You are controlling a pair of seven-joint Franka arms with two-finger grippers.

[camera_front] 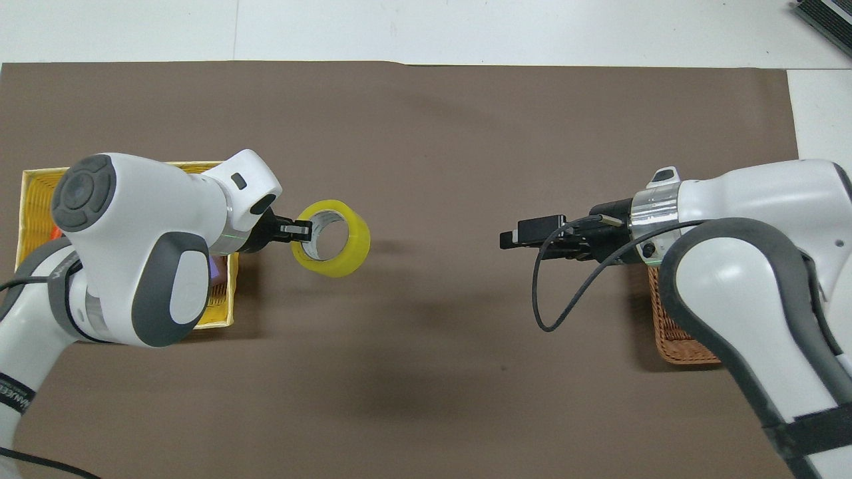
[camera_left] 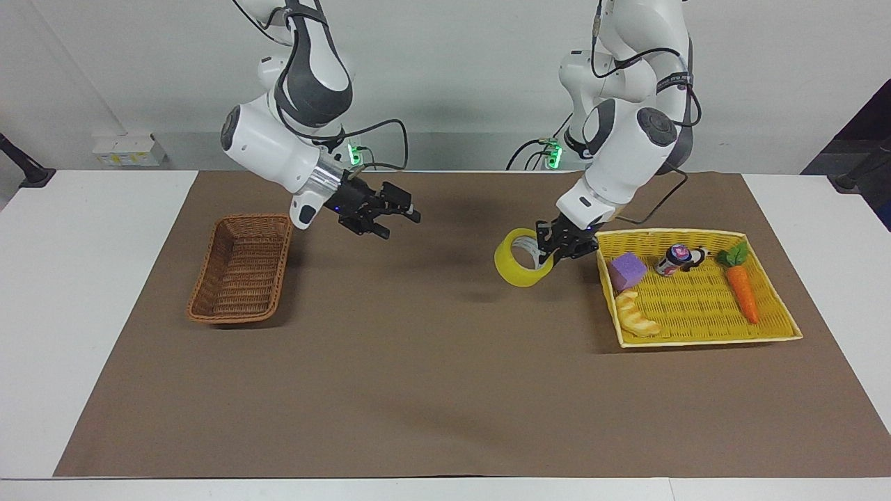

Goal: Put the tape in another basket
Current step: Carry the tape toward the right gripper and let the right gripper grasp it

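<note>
The yellow tape roll (camera_left: 514, 270) hangs in the air over the brown mat, just off the yellow tray's edge toward the right arm's end. My left gripper (camera_left: 546, 250) is shut on its rim, one finger inside the grey-white core. In the overhead view the tape (camera_front: 353, 247) sticks out from the left gripper (camera_front: 305, 229). The brown wicker basket (camera_left: 240, 268) lies empty at the right arm's end; in the overhead view the right arm hides most of the basket (camera_front: 673, 336). My right gripper (camera_left: 400, 224) is open and empty over the mat, between the basket and the tape.
The flat yellow tray (camera_left: 703, 341) at the left arm's end holds a purple block (camera_left: 626, 270), a bread toy (camera_left: 637, 314), a carrot toy (camera_left: 741, 292) and a small can (camera_left: 674, 259). A brown mat (camera_left: 431, 376) covers the table.
</note>
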